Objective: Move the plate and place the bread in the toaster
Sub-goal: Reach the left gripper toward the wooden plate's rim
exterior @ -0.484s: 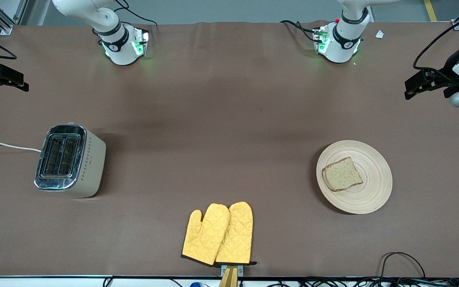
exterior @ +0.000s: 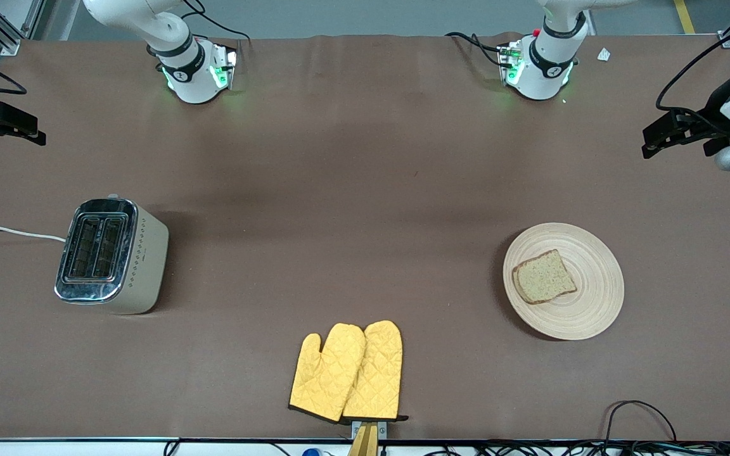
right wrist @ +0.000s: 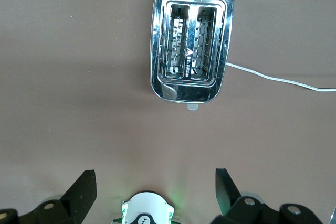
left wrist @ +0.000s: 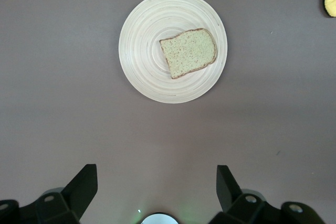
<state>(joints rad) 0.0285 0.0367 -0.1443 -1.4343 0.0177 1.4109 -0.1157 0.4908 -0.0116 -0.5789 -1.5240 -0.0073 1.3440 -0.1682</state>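
Observation:
The bread [exterior: 544, 277] lies flat on the wooden plate [exterior: 593, 297] toward the left arm's end of the table. Both show in the left wrist view, bread [left wrist: 189, 52] on plate [left wrist: 142, 51]. The toaster [exterior: 111, 256] stands toward the right arm's end, both slots empty; it also shows in the right wrist view [right wrist: 191, 40]. My left gripper [exterior: 656, 136] is open and empty, high over the table's end by the plate; its own view shows it [left wrist: 156, 174]. My right gripper [exterior: 29, 126] is open and empty, high over the table's end by the toaster; its own view shows it [right wrist: 152, 179].
Two yellow oven mitts [exterior: 347, 372] lie by the table's edge nearest the front camera, midway between toaster and plate. The toaster's white cord [exterior: 10, 232] runs off the right arm's end of the table. Black cables [exterior: 637, 411] loop at the edge nearest the front camera.

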